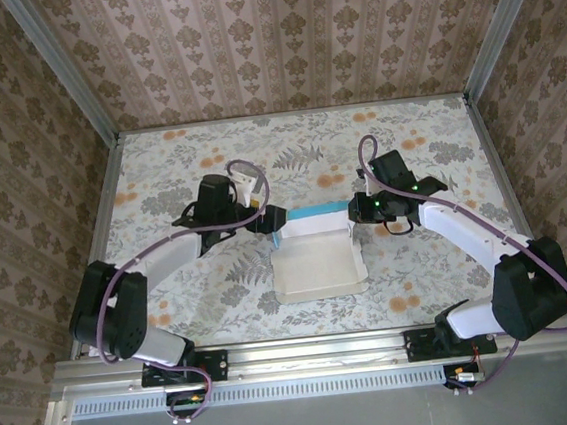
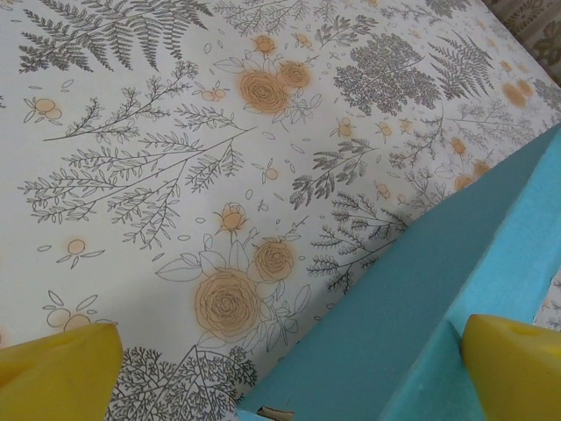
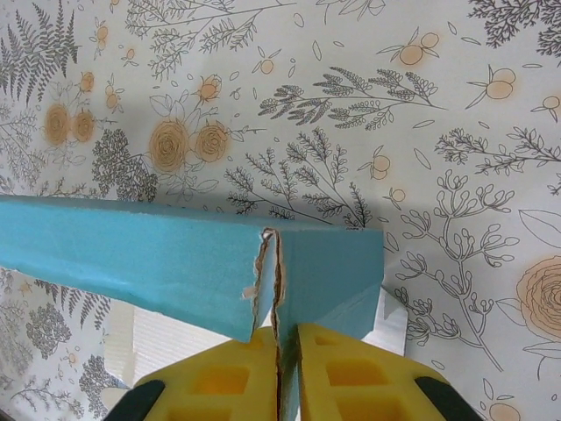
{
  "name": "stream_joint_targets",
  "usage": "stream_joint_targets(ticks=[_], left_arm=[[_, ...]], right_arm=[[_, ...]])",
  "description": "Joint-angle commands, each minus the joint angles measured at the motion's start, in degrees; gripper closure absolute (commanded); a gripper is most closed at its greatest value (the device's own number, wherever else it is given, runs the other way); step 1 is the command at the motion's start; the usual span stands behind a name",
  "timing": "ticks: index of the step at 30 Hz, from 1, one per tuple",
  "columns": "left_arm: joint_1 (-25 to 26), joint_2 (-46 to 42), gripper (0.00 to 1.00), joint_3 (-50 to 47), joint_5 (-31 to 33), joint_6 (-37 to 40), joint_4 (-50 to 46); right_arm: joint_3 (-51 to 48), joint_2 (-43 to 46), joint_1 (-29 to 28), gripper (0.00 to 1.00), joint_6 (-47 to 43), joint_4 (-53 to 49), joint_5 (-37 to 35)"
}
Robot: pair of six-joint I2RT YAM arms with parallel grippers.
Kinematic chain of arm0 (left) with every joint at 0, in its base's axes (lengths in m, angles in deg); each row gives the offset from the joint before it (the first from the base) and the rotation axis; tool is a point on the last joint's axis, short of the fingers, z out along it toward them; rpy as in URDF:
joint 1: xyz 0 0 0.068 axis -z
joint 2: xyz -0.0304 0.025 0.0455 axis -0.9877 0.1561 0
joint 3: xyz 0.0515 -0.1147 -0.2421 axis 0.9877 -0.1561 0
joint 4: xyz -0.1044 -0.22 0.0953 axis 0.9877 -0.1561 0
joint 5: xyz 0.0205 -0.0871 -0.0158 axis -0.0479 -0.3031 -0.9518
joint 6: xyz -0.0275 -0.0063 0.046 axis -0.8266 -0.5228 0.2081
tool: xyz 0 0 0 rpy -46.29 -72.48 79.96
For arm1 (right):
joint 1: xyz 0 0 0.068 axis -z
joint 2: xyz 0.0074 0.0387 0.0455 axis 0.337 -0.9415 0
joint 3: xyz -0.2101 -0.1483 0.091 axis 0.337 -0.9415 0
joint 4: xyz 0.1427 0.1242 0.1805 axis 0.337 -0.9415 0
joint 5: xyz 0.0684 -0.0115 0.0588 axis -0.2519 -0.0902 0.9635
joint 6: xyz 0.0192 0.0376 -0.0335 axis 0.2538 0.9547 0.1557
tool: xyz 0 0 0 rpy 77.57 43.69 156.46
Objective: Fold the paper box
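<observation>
We see the paper box (image 1: 315, 260) lying open side up on the floral table (image 1: 179, 172), its off-white inside facing the overhead camera and its turquoise far wall standing upright.

At the box's far right corner, the right gripper (image 1: 356, 208) is clenched on the card. In the right wrist view its 2 yellow fingers (image 3: 219, 381) press together on the torn seam where 2 turquoise panels (image 3: 131, 254) meet.

At the box's far left corner sits the left gripper (image 1: 269, 217). In the left wrist view its 2 yellow fingertips (image 2: 57, 373) are spread wide, so it is released. The turquoise wall (image 2: 421, 298) runs up against its right fingertip (image 2: 513, 364), and bare table lies between the wall and the other fingertip.

Both arms reach in from the box's near side, 1 along each flank.
</observation>
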Motion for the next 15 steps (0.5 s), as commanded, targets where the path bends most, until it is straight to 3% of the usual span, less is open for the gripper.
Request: stream_joint_targets(ticks=[1, 15], left_arm=[[1.7, -1.0, 0.0, -2.7, 3.0, -1.0, -5.1], [2.8, -3.4, 0.0, -5.0, 6.1, -3.0, -6.0]], right_arm=[[0.8, 0.1, -0.8, 0.84, -0.5, 0.2, 0.8], [1.8, 1.8, -0.2, 0.66, 0.2, 2.2, 3.5]])
